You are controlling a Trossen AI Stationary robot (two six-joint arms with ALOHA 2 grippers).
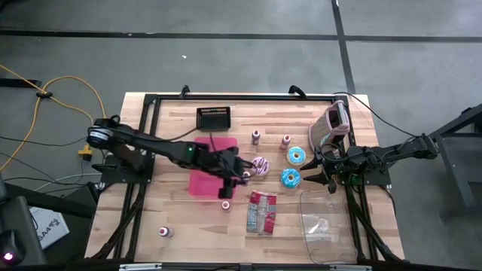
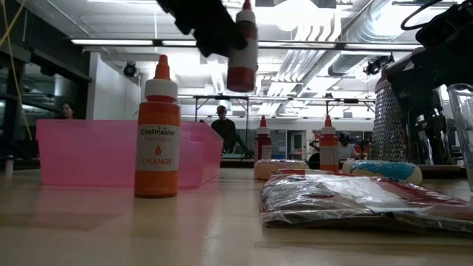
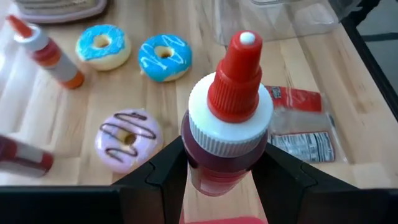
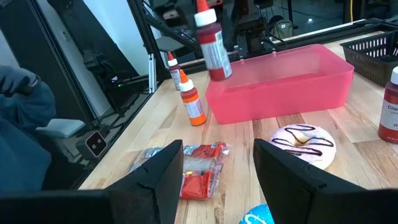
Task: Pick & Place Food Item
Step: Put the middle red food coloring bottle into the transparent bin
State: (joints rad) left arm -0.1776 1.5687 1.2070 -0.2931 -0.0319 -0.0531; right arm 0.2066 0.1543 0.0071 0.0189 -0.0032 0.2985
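left gripper (image 3: 225,180): clamped on red bottle (image 3: 229,118), held upright in the air
red bottle position: above pink bin's (image 1: 205,183) edge, near pink donut (image 1: 260,165)
right gripper (image 4: 217,168): fingers apart, holding nothing, parked by blue donuts (image 1: 291,178)
desk (image 1: 188,226): orange bottle (image 2: 157,129), snack packet (image 1: 261,211)

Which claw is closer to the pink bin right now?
Left. The left claw, shut on a red bottle, hangs at the pink bin's edge; the right claw sits open beyond the donuts, well away from it.
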